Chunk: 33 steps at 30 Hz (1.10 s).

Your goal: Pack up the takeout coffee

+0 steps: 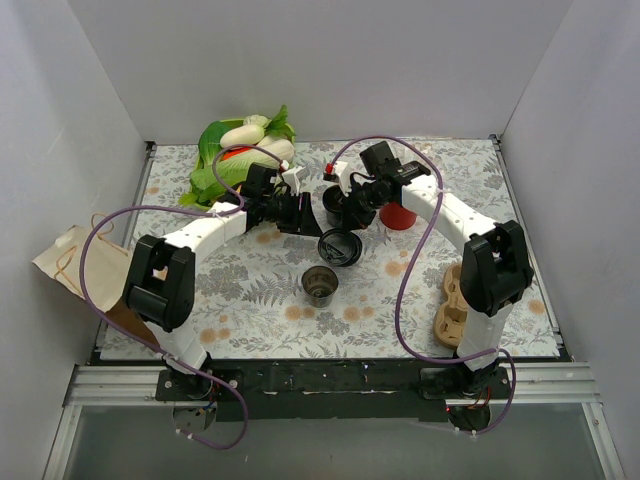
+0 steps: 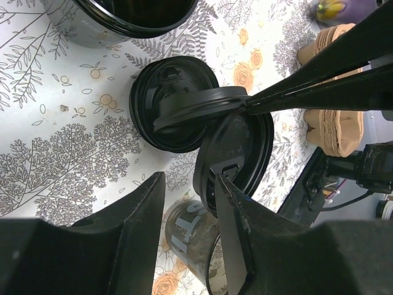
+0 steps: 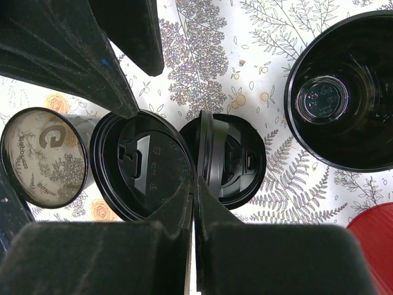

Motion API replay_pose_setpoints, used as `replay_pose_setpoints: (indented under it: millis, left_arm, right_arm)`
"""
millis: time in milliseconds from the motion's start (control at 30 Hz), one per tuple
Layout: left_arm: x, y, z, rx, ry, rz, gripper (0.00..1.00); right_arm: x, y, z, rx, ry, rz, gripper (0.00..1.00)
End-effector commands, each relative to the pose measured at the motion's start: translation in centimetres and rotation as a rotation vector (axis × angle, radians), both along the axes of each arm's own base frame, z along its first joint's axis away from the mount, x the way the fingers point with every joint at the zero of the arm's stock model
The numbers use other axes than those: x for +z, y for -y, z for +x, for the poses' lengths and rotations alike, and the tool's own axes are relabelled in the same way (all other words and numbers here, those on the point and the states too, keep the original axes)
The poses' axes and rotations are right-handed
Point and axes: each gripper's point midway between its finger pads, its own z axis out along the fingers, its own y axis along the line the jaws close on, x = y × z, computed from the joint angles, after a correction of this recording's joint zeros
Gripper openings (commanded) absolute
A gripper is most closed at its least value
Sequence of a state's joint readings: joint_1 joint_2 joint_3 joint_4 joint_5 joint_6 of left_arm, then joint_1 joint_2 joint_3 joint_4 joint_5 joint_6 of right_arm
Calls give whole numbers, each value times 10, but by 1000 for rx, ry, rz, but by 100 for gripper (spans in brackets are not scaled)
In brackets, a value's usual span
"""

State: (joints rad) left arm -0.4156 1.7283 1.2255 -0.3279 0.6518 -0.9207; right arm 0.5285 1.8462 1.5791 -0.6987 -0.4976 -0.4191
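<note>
The top external view looks steeply down from above and behind the arm bases, which sit at the bottom of the frame. It takes in the whole table (image 1: 420, 300) from far off. The left wrist view hangs close over the table. Its own left claw (image 2: 187, 184) fills the bottom edge, and the right claw (image 2: 249, 104), pinching a black lid (image 2: 196, 110), enters from the right. The right wrist view is equally close, with the right claw (image 3: 194, 184) at bottom centre and the left claw (image 3: 144, 92) at upper left. Both wrist views share that lid (image 3: 206, 153) and a printed cup (image 3: 46, 160) beside it. In the top view the cup (image 1: 320, 285) stands just below frame centre.
</note>
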Motion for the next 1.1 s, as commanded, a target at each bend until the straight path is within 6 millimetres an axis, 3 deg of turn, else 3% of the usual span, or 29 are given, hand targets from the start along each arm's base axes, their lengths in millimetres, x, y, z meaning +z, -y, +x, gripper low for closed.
replay_pose_setpoints:
  millis: [0,367,700,800,1067]
  left_arm:
    - [16,8,0,-37,32,-46,37]
    - [10,13,9,-53,36,-43,21]
    - [15,20,3,-98,16,-87,30]
    - [14,19,4,-87,20,-82,40]
    - [5,17,4,-81,16,-62,43]
  right_arm:
    - [16,-5,5,-4,27,41,1]
    - [14,-10,8,-6,17,48,1]
    - [9,-7,13,-28,16,34,1]
    - [6,-5,15,-35,13,24,1]
    - [5,-5,17,-40,0,34,1]
